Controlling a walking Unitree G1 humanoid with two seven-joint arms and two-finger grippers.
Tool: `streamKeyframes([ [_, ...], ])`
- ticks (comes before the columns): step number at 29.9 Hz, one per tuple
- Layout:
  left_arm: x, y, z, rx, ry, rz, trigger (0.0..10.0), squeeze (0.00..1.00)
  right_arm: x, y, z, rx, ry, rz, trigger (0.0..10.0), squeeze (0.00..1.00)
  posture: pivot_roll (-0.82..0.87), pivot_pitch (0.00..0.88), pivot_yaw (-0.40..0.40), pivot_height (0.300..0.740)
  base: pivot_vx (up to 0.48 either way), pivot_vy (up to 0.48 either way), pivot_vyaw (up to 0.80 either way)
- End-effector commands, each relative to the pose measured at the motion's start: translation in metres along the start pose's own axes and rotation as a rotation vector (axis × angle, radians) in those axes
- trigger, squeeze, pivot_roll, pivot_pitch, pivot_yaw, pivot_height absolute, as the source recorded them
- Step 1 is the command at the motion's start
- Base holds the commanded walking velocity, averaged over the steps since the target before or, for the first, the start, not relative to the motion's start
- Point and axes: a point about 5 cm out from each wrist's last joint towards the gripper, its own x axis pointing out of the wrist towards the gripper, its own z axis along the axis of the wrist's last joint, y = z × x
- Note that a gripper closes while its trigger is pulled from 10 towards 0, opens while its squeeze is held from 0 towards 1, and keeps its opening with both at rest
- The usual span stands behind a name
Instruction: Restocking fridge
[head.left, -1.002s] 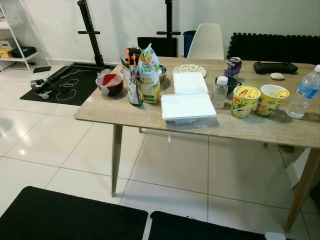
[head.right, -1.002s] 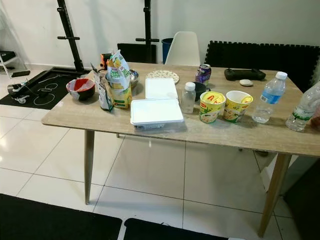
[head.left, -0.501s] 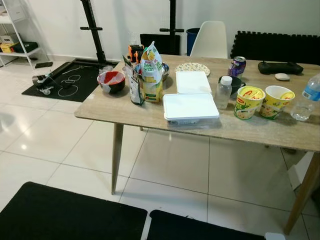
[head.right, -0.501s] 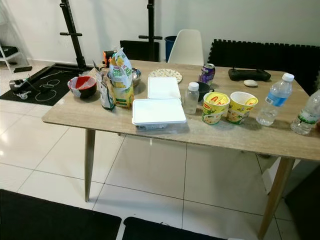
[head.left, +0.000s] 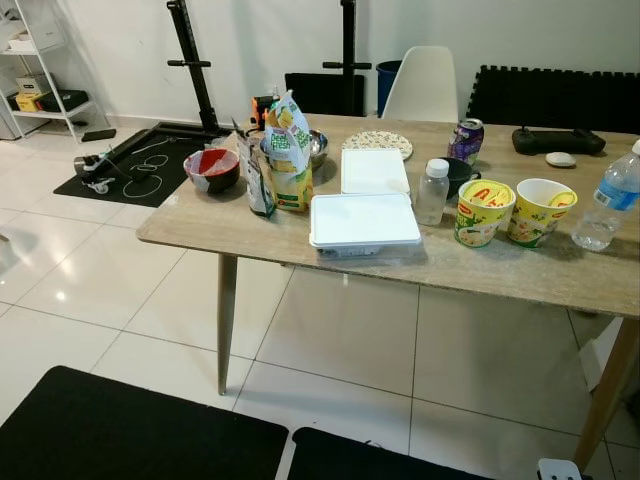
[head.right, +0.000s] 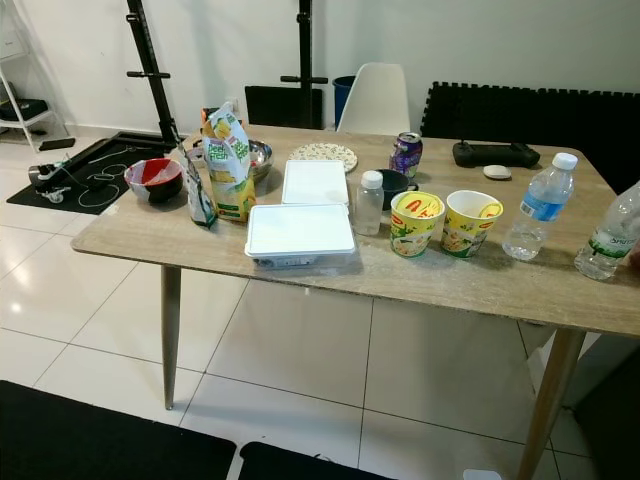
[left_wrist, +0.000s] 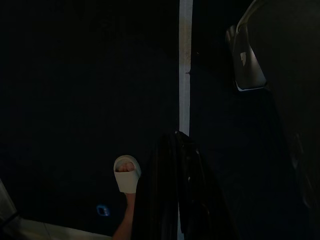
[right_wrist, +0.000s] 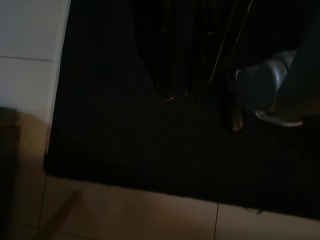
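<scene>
A wooden table (head.left: 520, 275) stands ahead of me with groceries on it. A yellow-green juice carton (head.left: 291, 150) stands near its left end beside a dark pouch (head.left: 259, 178) and a red bowl (head.left: 212, 169). Two white lidded containers (head.left: 363, 220) (head.left: 374, 170) lie in the middle. To their right are a small white-capped bottle (head.left: 432, 190), two yellow noodle cups (head.left: 483, 212) (head.left: 540, 210), a purple can (head.left: 466, 138) and two water bottles (head.left: 608, 196) (head.right: 610, 232). My left gripper (left_wrist: 177, 137) and right gripper (right_wrist: 172, 95) hang low over black floor mats, in the dark.
Black mats (head.left: 130, 430) lie on the white tiles before the table. A white chair (head.left: 422, 84) and black stands (head.left: 190, 60) are behind it, a shelf (head.left: 40, 70) at far left. A person's foot in a white slipper (left_wrist: 127, 175) is by my left gripper.
The camera has shifted, so the table now sits a bit further left in the picture. Nothing on the table has moved.
</scene>
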Motion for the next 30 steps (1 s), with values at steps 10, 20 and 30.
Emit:
streamKeyframes([
  [10, 0.001, -0.018, 0.021, -0.015, -0.092, -0.04, 10.0, 0.0, 0.006, -0.002, 0.081, -0.041, -0.284, 0.106, 10.0, 0.0, -0.05, 0.0, -0.041, 0.74, 0.0, 0.0, 0.0],
  [20, 0.001, -0.019, 0.02, -0.034, -0.095, -0.038, 10.0, 0.0, -0.003, 0.019, 0.127, -0.088, -0.448, 0.502, 10.0, 0.0, -0.05, 0.0, -0.05, 0.74, 0.0, 0.0, 0.0],
  [30, 0.0, -0.02, 0.021, -0.06, -0.107, -0.033, 10.0, 0.0, -0.041, 0.05, 0.186, -0.287, -0.674, 1.059, 10.0, 0.0, -0.05, 0.0, -0.05, 0.74, 0.0, 0.0, 0.0],
])
